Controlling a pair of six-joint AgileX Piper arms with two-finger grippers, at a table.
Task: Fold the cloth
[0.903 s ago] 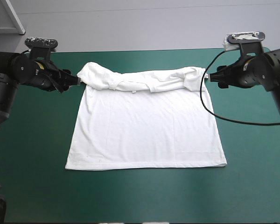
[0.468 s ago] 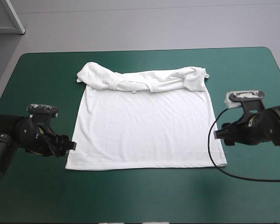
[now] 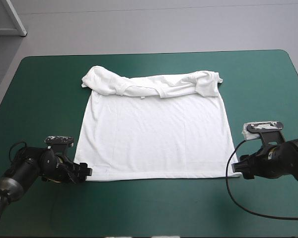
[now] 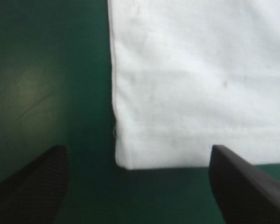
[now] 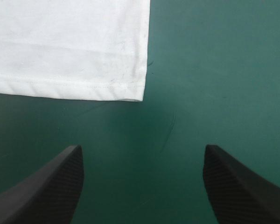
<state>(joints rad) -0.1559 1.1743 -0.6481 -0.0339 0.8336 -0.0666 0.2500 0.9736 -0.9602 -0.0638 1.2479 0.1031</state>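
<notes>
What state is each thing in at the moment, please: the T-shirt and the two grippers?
T-shirt: spread flat on the table, sleeves and collar bunched along its far end, hem toward the near edge.
Left gripper: open, holding nothing, the near left hem corner just ahead between its fingers.
Right gripper: open, holding nothing, the near right hem corner ahead of it and apart.

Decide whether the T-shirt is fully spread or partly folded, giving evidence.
Partly folded: the T-shirt lies mostly flat, but its far sleeve end is turned back in a bunched band.
</notes>
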